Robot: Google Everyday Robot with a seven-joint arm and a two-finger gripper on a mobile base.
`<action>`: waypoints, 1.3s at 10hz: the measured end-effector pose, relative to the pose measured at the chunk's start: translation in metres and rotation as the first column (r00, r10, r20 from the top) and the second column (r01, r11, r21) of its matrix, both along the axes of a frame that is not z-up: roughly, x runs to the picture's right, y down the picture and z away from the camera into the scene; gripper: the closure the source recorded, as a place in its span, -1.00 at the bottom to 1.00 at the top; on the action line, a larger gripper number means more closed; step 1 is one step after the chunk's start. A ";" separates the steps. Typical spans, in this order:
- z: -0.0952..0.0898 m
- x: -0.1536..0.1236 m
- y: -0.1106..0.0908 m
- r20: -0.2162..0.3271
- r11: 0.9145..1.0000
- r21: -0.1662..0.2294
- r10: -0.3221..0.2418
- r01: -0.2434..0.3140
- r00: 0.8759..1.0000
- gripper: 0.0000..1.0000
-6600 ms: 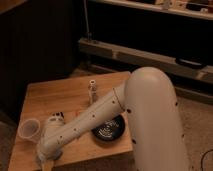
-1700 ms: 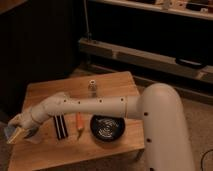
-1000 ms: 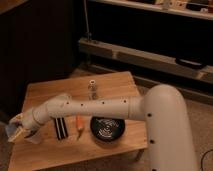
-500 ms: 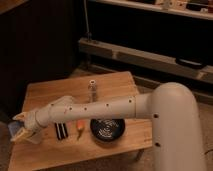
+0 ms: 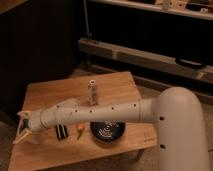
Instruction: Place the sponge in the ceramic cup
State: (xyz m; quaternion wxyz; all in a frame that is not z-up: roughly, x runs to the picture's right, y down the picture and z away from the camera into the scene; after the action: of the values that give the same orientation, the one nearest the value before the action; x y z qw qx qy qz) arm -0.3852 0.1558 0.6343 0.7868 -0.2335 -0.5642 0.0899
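The drop-in step is judged in hand: the gripper [image 5: 21, 131] is held over the ceramic cup [image 5: 34, 139] at the left edge of the table [image 5: 50, 92], its grip cannot be told, and the sponge is hidden there, so a rim-centred release is called for if it is held.

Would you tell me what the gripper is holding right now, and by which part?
It cannot be told: the gripper hovers at the wooden table's left edge, and its grasp is hidden from view.
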 end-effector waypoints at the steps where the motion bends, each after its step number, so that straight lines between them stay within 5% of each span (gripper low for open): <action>1: 0.000 0.002 -0.003 -0.006 1.000 0.004 0.005 -0.005 1.000 -0.46; 13: 0.000 0.002 -0.001 -0.008 1.000 0.004 0.002 -0.002 1.000 -0.46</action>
State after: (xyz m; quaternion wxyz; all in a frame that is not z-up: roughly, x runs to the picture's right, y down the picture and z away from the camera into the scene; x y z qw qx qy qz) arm -0.3837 0.1547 0.6346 0.7895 -0.2309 -0.5614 0.0902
